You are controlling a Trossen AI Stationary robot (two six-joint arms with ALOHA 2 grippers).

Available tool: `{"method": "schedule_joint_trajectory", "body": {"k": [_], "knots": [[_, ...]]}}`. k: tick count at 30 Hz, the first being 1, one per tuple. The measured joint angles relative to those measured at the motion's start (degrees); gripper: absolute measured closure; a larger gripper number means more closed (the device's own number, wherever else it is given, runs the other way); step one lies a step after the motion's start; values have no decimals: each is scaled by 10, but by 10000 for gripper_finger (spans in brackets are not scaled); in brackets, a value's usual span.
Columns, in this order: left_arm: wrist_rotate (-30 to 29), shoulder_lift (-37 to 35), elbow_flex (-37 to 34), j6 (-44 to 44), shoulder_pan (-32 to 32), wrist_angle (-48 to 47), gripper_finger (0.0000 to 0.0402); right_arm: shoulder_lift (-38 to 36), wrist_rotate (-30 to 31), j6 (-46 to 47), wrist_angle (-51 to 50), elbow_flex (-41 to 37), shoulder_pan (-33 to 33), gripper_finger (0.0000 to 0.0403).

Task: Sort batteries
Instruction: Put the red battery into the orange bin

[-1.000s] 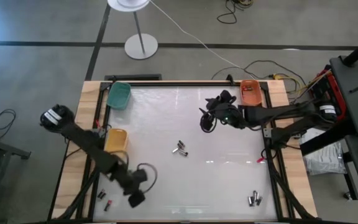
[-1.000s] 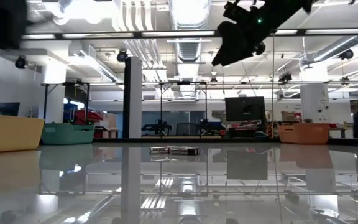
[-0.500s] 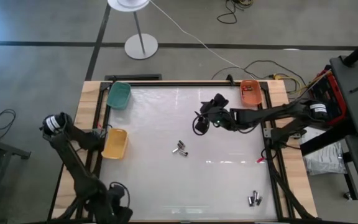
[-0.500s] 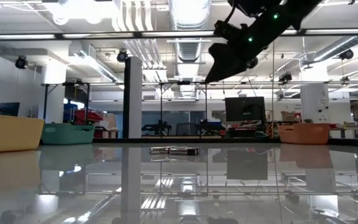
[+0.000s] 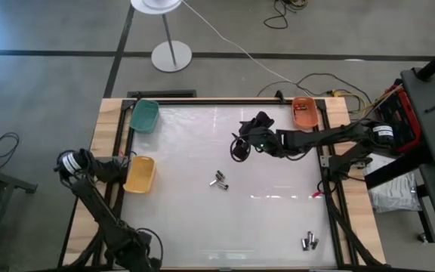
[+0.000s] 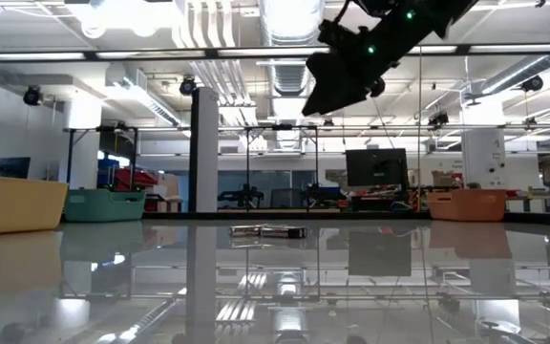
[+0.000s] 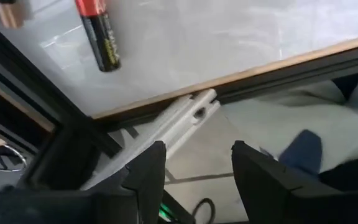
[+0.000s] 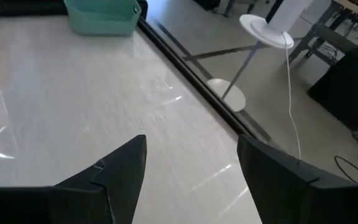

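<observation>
Right tool hangs above the worktop, toward its far middle, fingers spread wide with nothing between them. Left tool sits past the worktop's near edge, also parted and empty. Three batteries lie together near the centre, more batteries at the near right corner, and one red-and-dark battery by the near left edge.

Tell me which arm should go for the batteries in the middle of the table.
Right. Its gripper hangs open-jawed above the table close to the middle batteries; the left gripper, jaws open too, sits off the table's near left edge.
</observation>
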Motion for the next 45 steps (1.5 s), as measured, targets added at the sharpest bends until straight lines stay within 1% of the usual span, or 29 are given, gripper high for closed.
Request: {"method": "schedule_joint_trajectory", "body": {"k": [2, 5, 7, 10, 11, 15, 19, 27, 30, 35, 36, 37, 40, 42, 43, 45], "knots": [[1, -13, -26, 6, 4, 36, 242, 1, -6, 1, 0, 9, 0, 160], [9, -28, -72, 6, 12, 91, 245, 3, -32, 1, 0, 19, 0, 159], [37, -33, -96, 4, 15, 97, 246, 3, -47, 1, 0, 20, 0, 155], [88, -41, -122, -3, 15, 98, 247, 3, -48, 1, 0, 22, 0, 151], [92, -44, -129, 0, 15, 98, 247, 3, -48, 1, 0, 22, 0, 150], [68, -62, -159, 13, 18, 102, 247, 3, -48, 1, 0, 22, 0, 147], [68, -68, -190, 10, 21, 115, 247, 3, -48, 0, -1, 22, 0, 151], [51, -69, -233, 31, 20, 181, 251, 3, -48, 1, -10, 22, 0, 154], [52, -68, -238, 33, 21, 187, 280, 3, -48, 1, -10, 22, 0, 149], [49, -69, -244, 39, 21, 189, 368, 3, -48, -1, -10, 22, 0, 148], [49, -69, -244, 49, 21, 188, 378, 2, -48, -4, -11, 22, 1, 150], [48, -68, -242, 64, 22, 185, 380, 0, -48, -10, -12, 22, 3, 152], [28, -63, -222, 118, 25, 150, 380, -11, -48, -44, -17, 26, 18, 159], [-3, -61, -197, 175, 34, 96, 380, -19, -48, -64, -9, 26, 36, 164], [-35, -61, -181, 210, 41, 60, 380, -23, -48, -74, -4, 25, 46, 166], [-121, -63, -149, 290, 61, -4, 380, -24, -52, -96, -2, 20, 70, 169]]}}
